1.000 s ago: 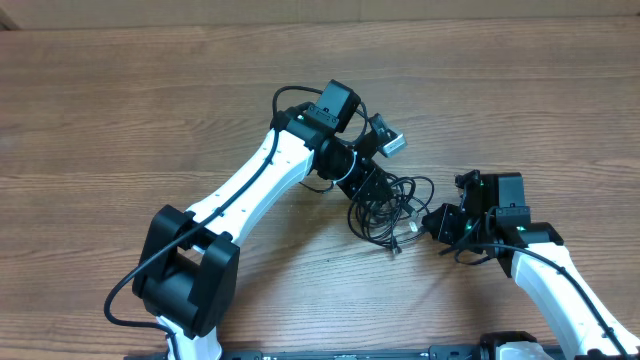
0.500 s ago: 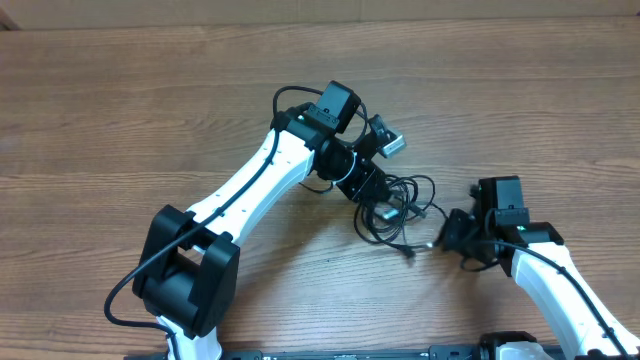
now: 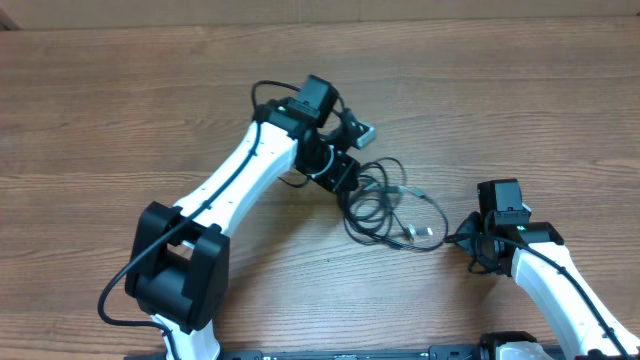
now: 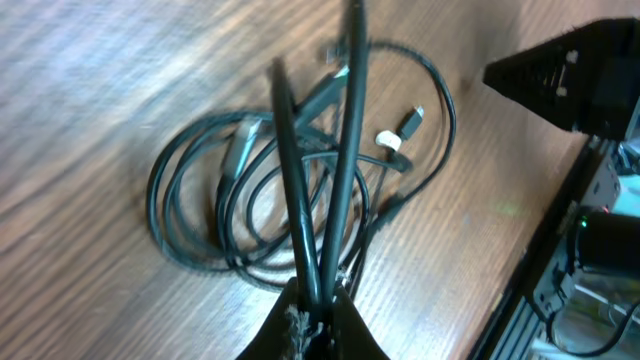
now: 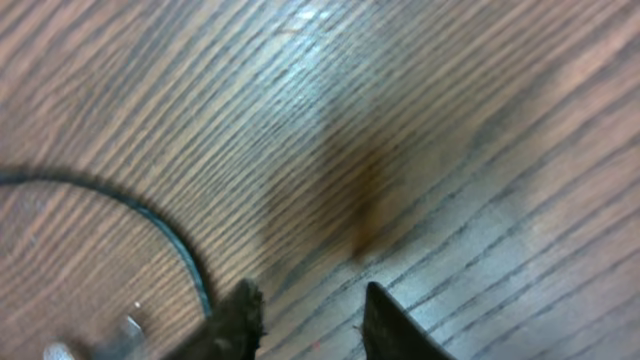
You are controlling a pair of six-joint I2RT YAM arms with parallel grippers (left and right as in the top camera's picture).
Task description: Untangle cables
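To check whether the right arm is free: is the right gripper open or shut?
Open. In the right wrist view, bare table shows between the fingertips of the right gripper; the cables lie outside them.

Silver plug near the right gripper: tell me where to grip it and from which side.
Grip the silver plug by its body, coming from the right with the open right gripper. It lies flat on the table at the outer edge of the tangle, nearest that gripper, so it is likely the easiest end to reach. The left gripper holds strands above the table on the opposite side.
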